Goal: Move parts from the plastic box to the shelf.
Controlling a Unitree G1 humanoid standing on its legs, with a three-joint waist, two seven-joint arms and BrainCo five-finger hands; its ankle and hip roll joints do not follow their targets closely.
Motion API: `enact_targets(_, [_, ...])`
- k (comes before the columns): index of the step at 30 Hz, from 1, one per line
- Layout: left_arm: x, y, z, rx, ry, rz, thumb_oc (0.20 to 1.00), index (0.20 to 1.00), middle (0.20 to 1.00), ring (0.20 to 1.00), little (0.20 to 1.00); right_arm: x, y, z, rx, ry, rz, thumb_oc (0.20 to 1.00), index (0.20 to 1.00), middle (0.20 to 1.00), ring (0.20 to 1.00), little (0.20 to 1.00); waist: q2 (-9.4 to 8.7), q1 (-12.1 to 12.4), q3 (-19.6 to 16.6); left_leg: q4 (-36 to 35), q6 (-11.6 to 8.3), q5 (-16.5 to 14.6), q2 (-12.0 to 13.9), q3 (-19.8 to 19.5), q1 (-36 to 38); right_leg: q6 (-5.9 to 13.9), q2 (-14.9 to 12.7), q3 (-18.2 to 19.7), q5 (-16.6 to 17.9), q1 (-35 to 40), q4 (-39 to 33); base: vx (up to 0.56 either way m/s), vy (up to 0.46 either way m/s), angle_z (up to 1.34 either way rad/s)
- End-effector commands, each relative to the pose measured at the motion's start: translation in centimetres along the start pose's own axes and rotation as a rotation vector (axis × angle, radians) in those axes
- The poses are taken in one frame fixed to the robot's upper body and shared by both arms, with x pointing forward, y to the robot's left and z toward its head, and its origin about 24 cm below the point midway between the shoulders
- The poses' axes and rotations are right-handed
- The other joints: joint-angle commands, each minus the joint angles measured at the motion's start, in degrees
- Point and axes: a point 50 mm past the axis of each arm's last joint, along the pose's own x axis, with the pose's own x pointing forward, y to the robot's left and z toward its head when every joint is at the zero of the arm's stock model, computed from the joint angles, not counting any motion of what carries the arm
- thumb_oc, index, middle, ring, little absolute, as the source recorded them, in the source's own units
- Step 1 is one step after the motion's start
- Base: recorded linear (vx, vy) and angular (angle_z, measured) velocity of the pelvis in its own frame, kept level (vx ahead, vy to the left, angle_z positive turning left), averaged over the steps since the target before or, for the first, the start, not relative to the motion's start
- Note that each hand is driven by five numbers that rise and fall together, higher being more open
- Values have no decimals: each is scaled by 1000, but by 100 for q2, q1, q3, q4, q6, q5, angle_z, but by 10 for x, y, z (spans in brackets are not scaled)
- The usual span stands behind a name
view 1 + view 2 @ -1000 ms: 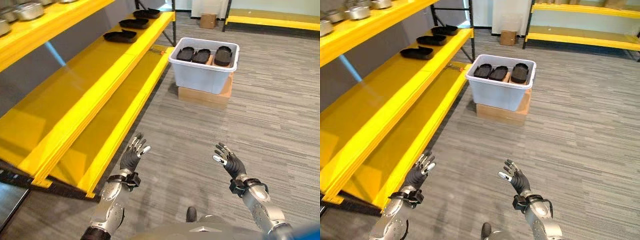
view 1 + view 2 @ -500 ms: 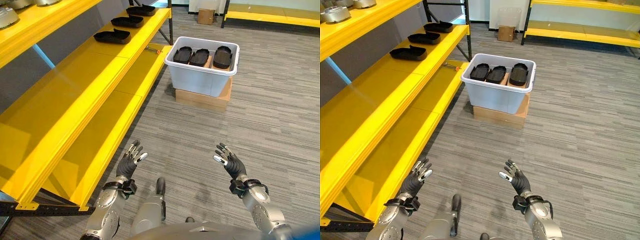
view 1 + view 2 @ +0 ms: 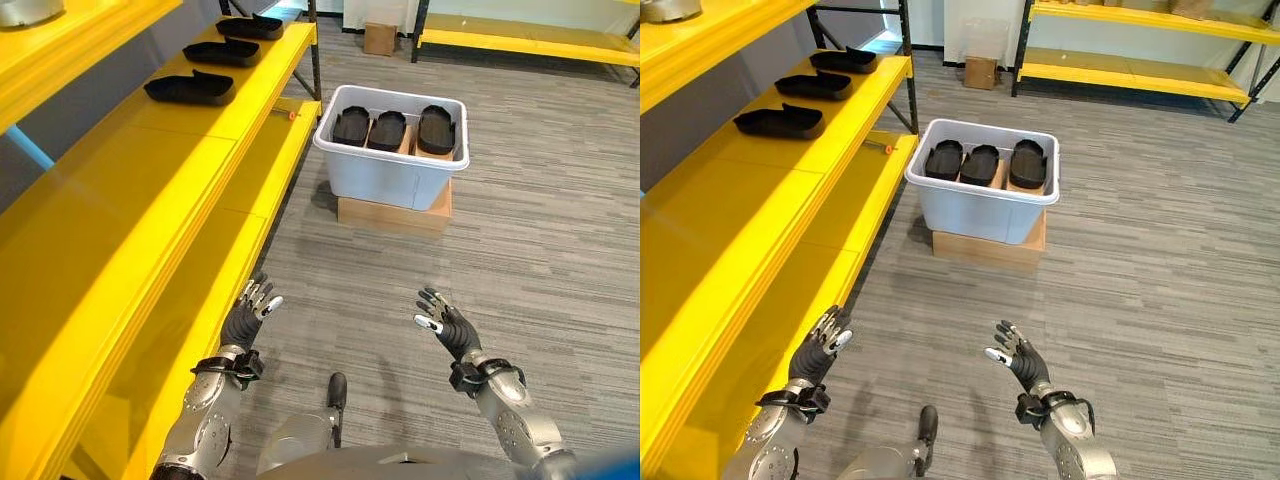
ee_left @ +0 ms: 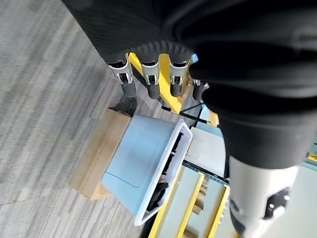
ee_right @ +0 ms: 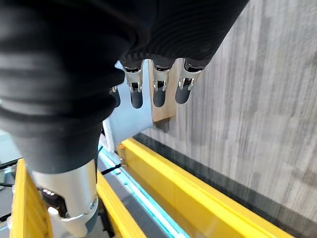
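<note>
We close in on the plastic box [image 3: 392,150], which now sits nearer the centre of the frame on its cardboard carton [image 3: 392,213], three black parts [image 3: 389,129] side by side inside. Over the past second the whole view has shifted, so the camera has moved, not the goods. Three more parts [image 3: 190,88] lie on the yellow shelf [image 3: 150,190] at upper left. Our left hand [image 3: 246,320] and right hand [image 3: 442,324] hang low in frame, fingers spread, empty. We judge the next pickup is still ahead.
</note>
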Motion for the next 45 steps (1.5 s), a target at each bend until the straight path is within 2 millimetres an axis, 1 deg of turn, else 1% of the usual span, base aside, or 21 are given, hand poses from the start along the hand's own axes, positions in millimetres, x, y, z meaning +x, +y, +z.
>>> enact_targets(1, [-3, 3, 16, 44, -89, 1, 1000, 1000, 1000, 1000, 1000, 6, 20, 9, 11, -73, 73, 1000, 1000, 1000, 1000, 1000, 87, 13, -430, -142, 207, -315, 94, -249, 353, 564, 364, -79, 1723, -1138, 1532, 157, 212, 2])
enact_targets(2, [-2, 3, 18, 51, -93, 2, 1000, 1000, 1000, 1000, 1000, 6, 21, 9, 13, -75, 79, 1000, 1000, 1000, 1000, 1000, 132, -26, -367, -183, 260, -354, 86, -272, 476, 696, 336, -97, 2048, -1401, 2119, 145, 212, 5])
enact_targets(4, [-1, 2, 19, 80, -88, -12, 1000, 1000, 1000, 1000, 1000, 5, 25, 8, 11, -73, 99, 1000, 1000, 1000, 1000, 1000, 284, -131, -227, -334, 368, -449, 89, -389, 843, 673, 265, -208, 2382, -1736, 2928, 164, 167, 20])
enact_targets(6, [-1, 2, 19, 85, -86, -19, 1000, 1000, 1000, 1000, 1000, 4, 26, 7, 8, -69, 102, 1000, 1000, 1000, 1000, 1000, 338, -177, -168, -367, 378, -479, 115, -415, 961, 605, 278, -249, 2311, -1946, 3206, 149, 115, 15])
enact_targets(7, [-1, 1, 18, 89, -80, -28, 1000, 1000, 1000, 1000, 1000, 4, 27, 6, 10, -65, 99, 1000, 1000, 1000, 1000, 1000, 491, -219, -61, -397, 385, -555, 195, -394, 1141, 421, 108, -576, 1966, -2447, 3096, 119, 80, -2])
enact_targets(8, [-1, 1, 18, 89, -80, -27, 1000, 1000, 1000, 1000, 1000, 4, 27, 6, 10, -65, 99, 1000, 1000, 1000, 1000, 1000, 477, -238, -48, -397, 385, -563, 179, -411, 1159, 419, 87, -591, 1935, -2430, 3118, 183, 92, -1])
enact_targets(12, [-4, 2, 15, 75, -64, -36, 1000, 1000, 1000, 1000, 1000, 3, 26, 9, 29, -79, 96, 1000, 1000, 1000, 1000, 1000, 568, -339, 85, -382, 288, -713, 210, -511, 1398, 249, -48, -752, 1644, -2567, 1168, 171, -57, 11])
enact_targets(15, [-5, 3, 14, 81, -62, -43, 1000, 1000, 1000, 1000, 1000, 4, 27, 9, 19, -74, 95, 1000, 1000, 1000, 1000, 1000, 468, -395, 138, -380, 163, -936, 172, -573, 1646, 488, -115, -490, 2395, -2679, -907, 245, -116, 17])
enact_targets(18, [-6, 4, 13, 95, -62, -43, 1000, 1000, 1000, 1000, 1000, 3, 26, 10, 12, -76, 99, 1000, 1000, 1000, 1000, 1000, 399, -422, 114, -364, 127, -1183, 165, -604, 1915, 577, -100, -578, 2604, -2687, -1180, 251, -97, 36])
enact_targets(21, [-4, -1, 8, 78, -50, -48, 1000, 1000, 1000, 1000, 1000, 0, 23, 5, 33, -61, 78, 1000, 1000, 1000, 1000, 1000, 285, -472, -95, -322, 44, -1472, 232, -711, 2117, 495, -45, -543, 2679, -2434, -1289, 322, -160, -1])
enact_targets(26, [4, -8, 8, 66, -54, -61, 1000, 1000, 1000, 1000, 1000, -3, 13, 9, 30, -75, 50, 1000, 1000, 1000, 1000, 1000, 283, -589, -268, 159, -193, -1754, 576, -789, 2234, 304, 160, -724, 2375, -2285, -951, 343, -221, 32])
enact_targets(29, [10, -16, 11, 42, -70, -87, 1000, 1000, 1000, 1000, 1000, -4, 5, 14, 28, -94, 25, 1000, 1000, 1000, 1000, 1000, 295, -651, -386, 938, -515, -1423, 936, -754, 2106, 62, 434, -809, 1930, -2076, -735, 359, -270, 25])
enact_targets(32, [11, -17, 13, 28, -79, -85, 1000, 1000, 1000, 1000, 1000, -4, 3, 16, 25, -97, 13, 1000, 1000, 1000, 1000, 1000, 261, -622, -378, 1638, -623, -1072, 987, -744, 1819, -55, 529, -802, 1794, -1883, -758, 214, -178, 12])
enact_targets(35, [10, -17, 14, 6, -82, -77, 1000, 1000, 1000, 1000, 1000, -5, -2, 21, 21, -112, 1, 1000, 1000, 1000, 1000, 1000, 110, -502, -187, 3627, -787, -135, 906, -741, 945, -269, 605, -732, 1580, -1532, -776, 139, -174, -8])
enact_targets(36, [9, -17, 14, -1, -78, -76, 1000, 1000, 1000, 1000, 1000, -6, -4, 21, 17, -109, -6, 1000, 1000, 1000, 1000, 1000, 49, -440, -73, 4069, -809, 29, 873, -702, 722, -323, 603, -713, 1530, -1414, -788, 139, -251, -19])
enact_targets(37, [7, -15, 13, -3, -73, -68, 1000, 1000, 1000, 1000, 1000, -7, -7, 23, 6, -116, -25, 1000, 1000, 1000, 1000, 1000, -96, -350, 77, 4486, -651, 6, 923, -445, 195, -394, 547, -698, 1485, -1241, -837, 138, -211, -20])
enact_targets(39, [6, -15, 12, -5, -67, -68, 1000, 1000, 1000, 1000, 1000, -6, -9, 24, 10, -122, -46, 1000, 1000, 1000, 1000, 1000, -139, -202, 194, 4082, -501, -425, 847, -195, -443, -387, 557, -621, 1448, -1048, -905, 144, -110, -10])
enact_targets(42, [3, -12, 9, 1, -55, -56, 1000, 1000, 1000, 1000, 1000, -6, -10, 24, 8, -125, -52, 1000, 1000, 1000, 1000, 1000, -151, -165, 196, 3360, -440, -501, 904, -97, -623, -328, 560, -556, 1397, -946, -969, 142, 11, -13])
enact_targets(43, [1, -10, 7, 4, -52, -48, 1000, 1000, 1000, 1000, 1000, -7, -10, 24, 13, -131, -55, 1000, 1000, 1000, 1000, 1000, -137, -124, 207, 2502, -425, -413, 969, -81, -655, -286, 565, -515, 1343, -877, -998, 267, 91, -10])
enact_targets(44, [-1, -7, 5, 11, -43, -35, 1000, 1000, 1000, 1000, 1000, -8, -10, 20, 10, -123, -59, 1000, 1000, 1000, 1000, 1000, -44, -61, 217, 1033, -493, 29, 1086, -291, -623, -267, 675, -431, 1212, -695, -1029, 342, 110, -13])
enact_targets(45, [-2, -6, 4, 11, -39, -29, 1000, 1000, 1000, 1000, 1000, -9, -10, 18, 13, -115, -58, 1000, 1000, 1000, 1000, 1000, 1, -54, 222, 459, -540, 260, 1173, -365, -502, -260, 717, -420, 1161, -621, -1022, 459, 149, -31])
